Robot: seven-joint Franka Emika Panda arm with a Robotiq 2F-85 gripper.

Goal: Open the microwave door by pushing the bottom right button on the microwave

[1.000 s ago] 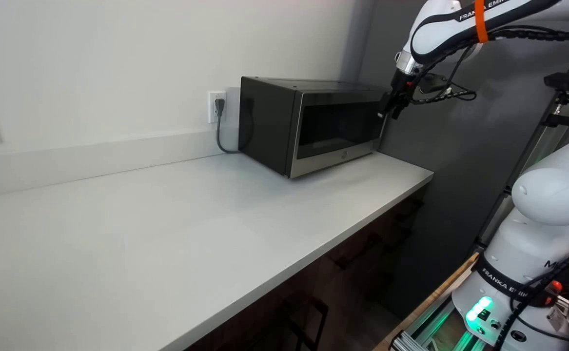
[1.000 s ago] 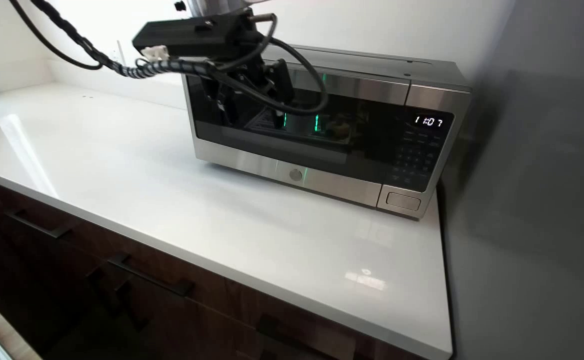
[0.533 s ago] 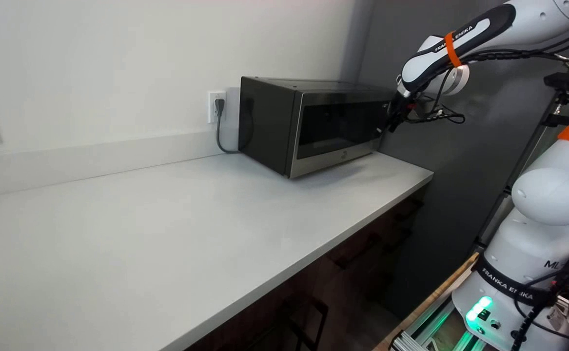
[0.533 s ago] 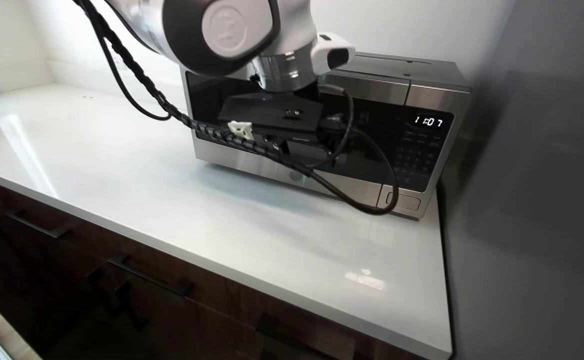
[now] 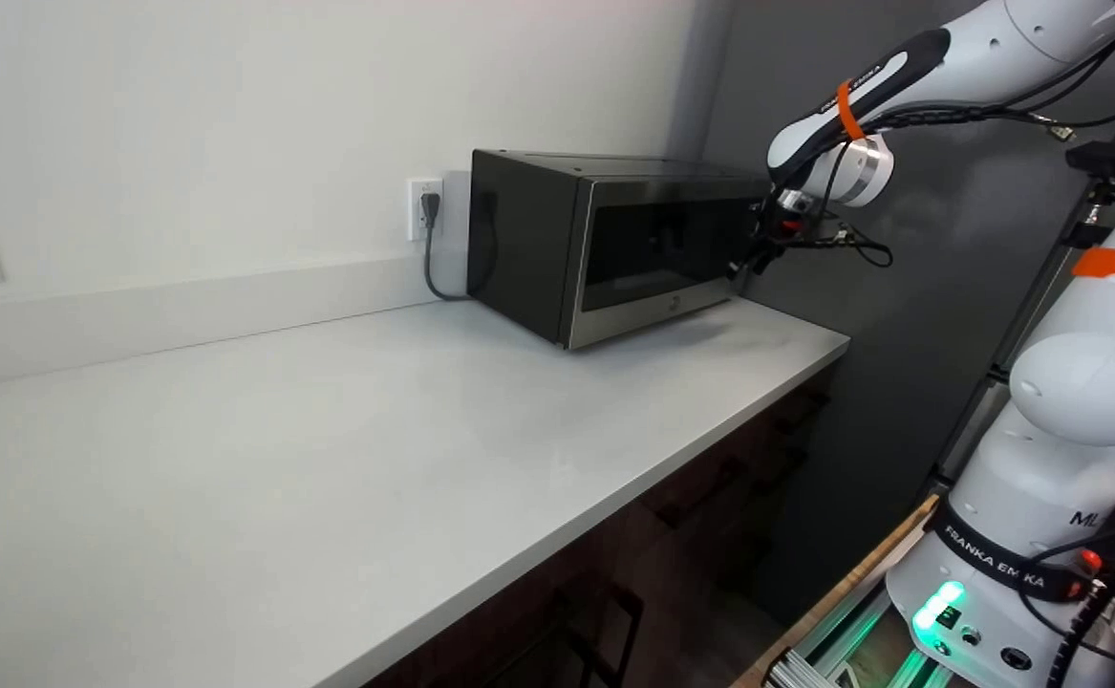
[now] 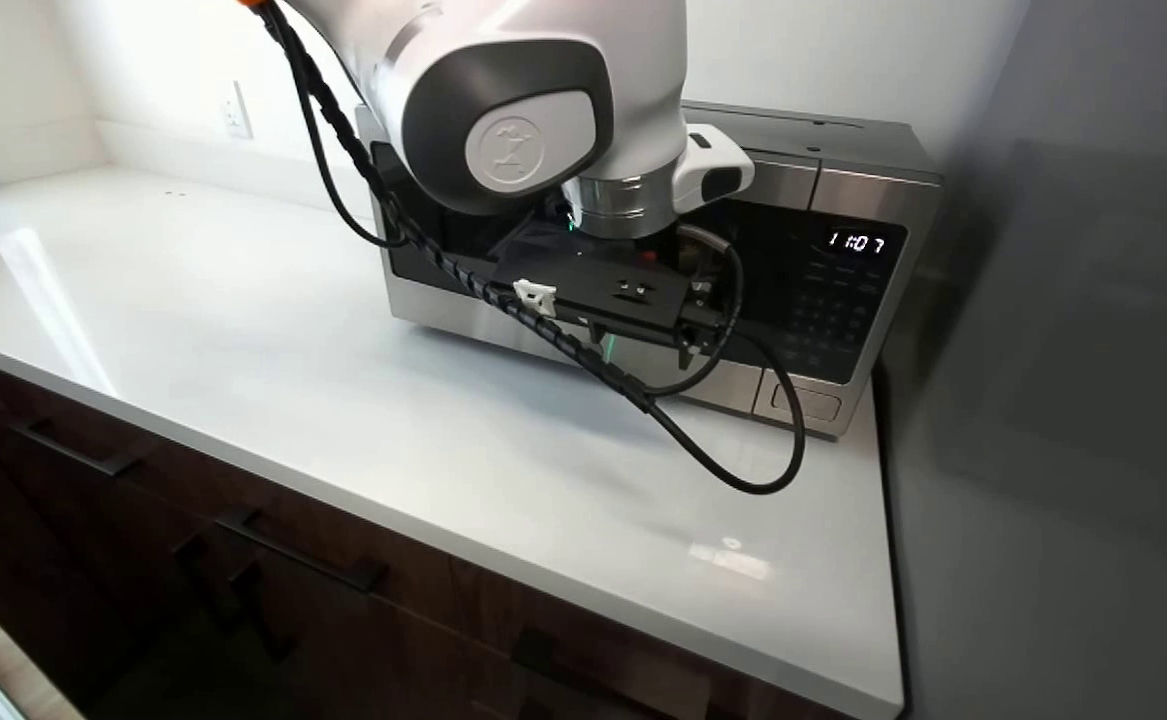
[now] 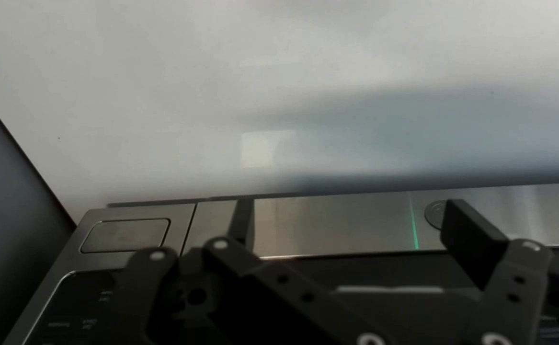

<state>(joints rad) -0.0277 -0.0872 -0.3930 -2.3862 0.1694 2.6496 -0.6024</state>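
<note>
The dark grey microwave (image 5: 524, 244) stands on the counter; it also shows in an exterior view (image 6: 873, 150), partly behind my arm. Its door (image 5: 657, 244) is shut. The bottom right button (image 6: 806, 402) is a rectangular steel panel below the keypad. In the wrist view the button (image 7: 125, 235) lies at the lower left, beyond my left-hand finger and apart from it. My gripper (image 7: 351, 223) is open and empty, with its fingers in front of the door's lower steel band. It is also seen in both exterior views (image 5: 746, 268) (image 6: 643, 345), low before the door.
The white counter (image 6: 343, 420) runs in front of and beside the microwave. A dark grey panel (image 6: 1063, 420) stands close to the microwave's button side. A cable loop (image 6: 793, 440) hangs from my wrist. Drawers with handles (image 6: 298, 550) lie below the counter edge.
My gripper has come down in front of the microwave and moved along its front toward the button side. The microwave door stays shut and the clock reads the same.
</note>
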